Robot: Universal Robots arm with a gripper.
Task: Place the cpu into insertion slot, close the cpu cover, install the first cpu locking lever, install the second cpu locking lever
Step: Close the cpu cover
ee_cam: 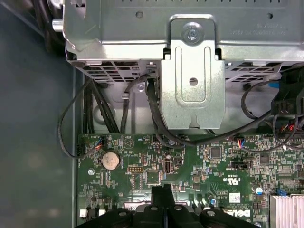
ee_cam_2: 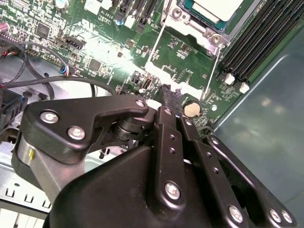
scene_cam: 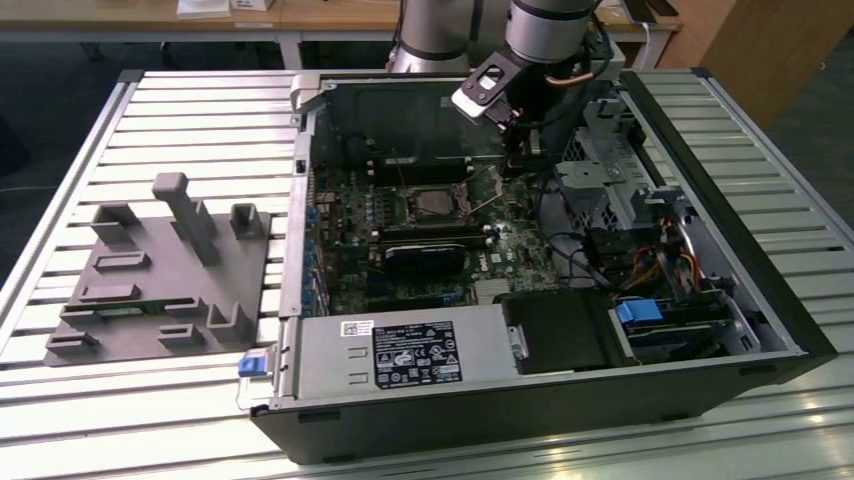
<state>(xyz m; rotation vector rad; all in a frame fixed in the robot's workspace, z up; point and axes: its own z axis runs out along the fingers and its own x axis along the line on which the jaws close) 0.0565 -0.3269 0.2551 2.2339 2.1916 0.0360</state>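
Note:
The cpu [ee_cam_2: 216, 7] lies in the insertion slot [scene_cam: 427, 205] on the green motherboard, its pale metal face up. The silver cpu cover [ee_cam_2: 190, 21] stands open beside it. Two thin wire locking levers [ee_cam_2: 154, 45] [ee_cam_2: 213, 73] stick out from the socket, unlatched. In the exterior view my gripper [scene_cam: 519, 155] hangs over the board to the right of the socket. Its black fingertips [ee_cam_2: 171, 99] are shut together with nothing between them, close above the board near the free edge of the open cpu cover. In the first wrist view the shut gripper [ee_cam: 164, 192] points at the board's edge.
A metal drive cage [ee_cam: 190, 71] and black cables [ee_cam: 156, 118] stand just past the board's edge. A coin battery [ee_cam: 109, 160] and black memory slots [ee_cam_2: 256, 42] lie near the socket. The power supply [scene_cam: 400, 355] fills the case's front. A grey fixture block [scene_cam: 160, 270] sits at the exterior view's left.

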